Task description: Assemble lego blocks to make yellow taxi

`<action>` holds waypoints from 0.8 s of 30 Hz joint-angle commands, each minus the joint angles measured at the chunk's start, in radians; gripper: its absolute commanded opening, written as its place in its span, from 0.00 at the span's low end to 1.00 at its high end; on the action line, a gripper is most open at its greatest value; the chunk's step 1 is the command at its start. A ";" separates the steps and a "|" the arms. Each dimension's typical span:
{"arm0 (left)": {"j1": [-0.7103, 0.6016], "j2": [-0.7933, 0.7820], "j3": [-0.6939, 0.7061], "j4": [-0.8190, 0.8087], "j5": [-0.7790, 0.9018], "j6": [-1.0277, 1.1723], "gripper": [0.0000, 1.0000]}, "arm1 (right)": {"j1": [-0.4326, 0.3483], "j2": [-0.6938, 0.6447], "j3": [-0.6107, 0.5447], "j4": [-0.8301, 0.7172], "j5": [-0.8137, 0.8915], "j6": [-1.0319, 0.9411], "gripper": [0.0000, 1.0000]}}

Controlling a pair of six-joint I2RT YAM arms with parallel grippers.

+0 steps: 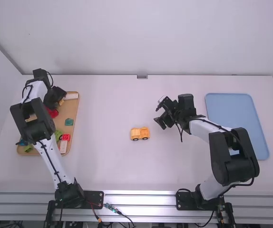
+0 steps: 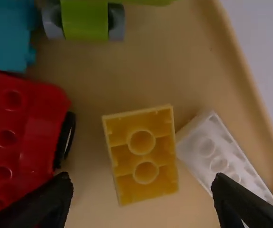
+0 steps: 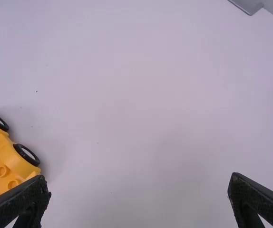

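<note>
In mid-table, the yellow car (image 1: pixel 140 134) lies with its long axis side to side; which end is its front I cannot tell. Over the tray (image 1: pixel 73 107), the left gripper (image 1: pixel 59 100) is spread above a yellow block (image 2: pixel 144 152), apparently underside up, its length toward the fingers. The right gripper (image 1: pixel 159 114) is spread, holding nothing.
</note>
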 commanded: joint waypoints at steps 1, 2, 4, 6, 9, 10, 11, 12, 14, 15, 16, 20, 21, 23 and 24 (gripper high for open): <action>0.000 0.005 -0.008 -0.007 -0.048 -0.012 0.71 | 0.001 -0.018 -0.001 -0.001 -0.003 0.000 0.99; 0.001 0.005 -0.008 -0.009 -0.053 -0.015 0.69 | 0.001 -0.018 -0.001 -0.002 -0.002 0.000 0.99; -0.005 0.005 -0.008 -0.011 -0.065 -0.013 0.63 | 0.001 -0.018 -0.001 -0.004 -0.002 0.000 0.99; -0.005 0.005 -0.008 -0.009 -0.063 -0.011 0.62 | 0.001 -0.018 -0.001 -0.004 -0.002 0.000 0.99; 0.000 0.005 -0.008 -0.008 -0.063 -0.012 0.62 | 0.001 -0.018 -0.001 -0.004 -0.002 0.000 0.99; -0.004 0.005 -0.008 -0.008 -0.064 -0.011 0.62 | 0.001 -0.018 -0.001 -0.004 -0.002 0.000 0.99; -0.003 0.005 -0.008 -0.010 -0.064 -0.011 0.62 | 0.001 -0.018 -0.001 -0.004 -0.002 0.000 0.99; 0.000 0.005 -0.009 -0.013 -0.063 -0.011 0.62 | 0.001 -0.018 -0.001 -0.004 -0.003 0.000 0.99; -0.003 0.005 -0.009 -0.018 -0.063 -0.011 0.61 | 0.001 -0.018 -0.001 -0.004 -0.002 0.000 0.99; -0.005 0.005 -0.009 -0.019 -0.064 -0.012 0.61 | 0.001 -0.018 -0.001 -0.004 -0.002 0.000 0.99; -0.006 0.005 -0.010 -0.019 -0.064 -0.012 0.61 | 0.001 -0.018 -0.001 -0.004 -0.003 0.000 0.99; -0.008 0.005 -0.010 -0.031 -0.067 -0.011 0.57 | 0.001 -0.018 -0.001 -0.004 -0.002 0.000 0.99; -0.008 0.005 -0.010 -0.032 -0.067 -0.011 0.57 | 0.001 -0.018 -0.001 -0.004 -0.002 0.000 0.99; -0.008 0.005 -0.010 -0.033 -0.067 -0.011 0.56 | 0.001 -0.018 -0.001 -0.004 -0.003 0.000 0.99; -0.008 0.005 -0.010 -0.033 -0.067 -0.011 0.56 | 0.001 -0.018 -0.001 -0.004 -0.002 0.000 0.99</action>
